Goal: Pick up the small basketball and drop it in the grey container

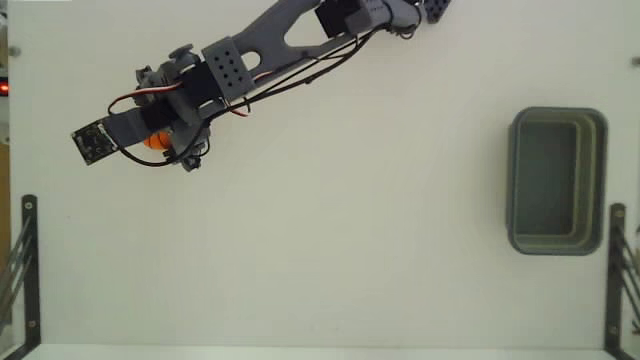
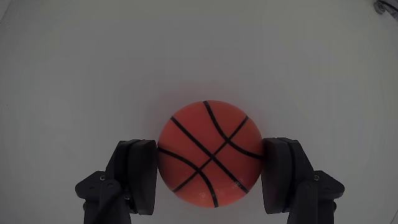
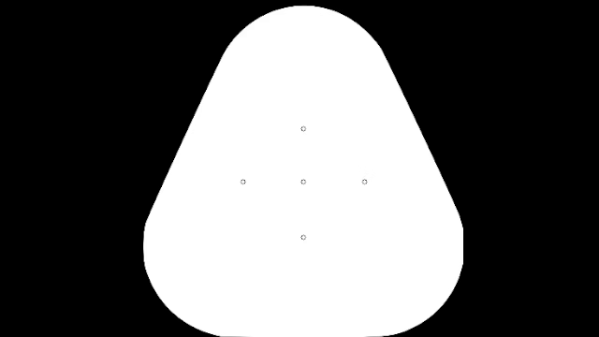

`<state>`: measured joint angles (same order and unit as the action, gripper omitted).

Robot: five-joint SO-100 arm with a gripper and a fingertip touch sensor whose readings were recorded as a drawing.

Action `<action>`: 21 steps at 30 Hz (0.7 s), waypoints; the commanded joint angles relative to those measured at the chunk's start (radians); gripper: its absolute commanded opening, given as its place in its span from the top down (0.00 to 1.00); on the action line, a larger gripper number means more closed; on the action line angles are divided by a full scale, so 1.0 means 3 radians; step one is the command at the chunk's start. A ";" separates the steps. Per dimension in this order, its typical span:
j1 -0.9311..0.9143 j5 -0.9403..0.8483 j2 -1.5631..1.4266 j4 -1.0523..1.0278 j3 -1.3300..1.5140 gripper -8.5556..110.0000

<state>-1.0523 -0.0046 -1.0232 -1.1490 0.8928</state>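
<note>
The small basketball [image 2: 208, 155], orange with thin black seam lines, fills the gap between my two dark fingers [image 2: 138, 174], and both pads press against its sides. In the fixed view only a sliver of the ball [image 1: 153, 141] shows beneath the arm at the upper left. My gripper [image 2: 210, 147] is shut on it, low over the white table. In the fixed view the gripper [image 1: 162, 143] is far from the grey container [image 1: 601, 180], which stands empty at the right edge.
The arm's grey links and cables [image 1: 290, 45] run from the top centre down to the upper left. Black metal brackets [image 1: 22, 270] stand at the lower left and lower right [image 1: 618, 270] of the table.
</note>
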 commanded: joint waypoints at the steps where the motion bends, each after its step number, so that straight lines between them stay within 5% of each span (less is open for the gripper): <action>1: 0.0009 0.0015 -0.0108 -0.0005 -0.0127 0.00; 21: 0.0009 0.0015 -0.0131 0.0117 0.0018 0.00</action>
<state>-1.0523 -0.0046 -1.0232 -1.1443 0.8974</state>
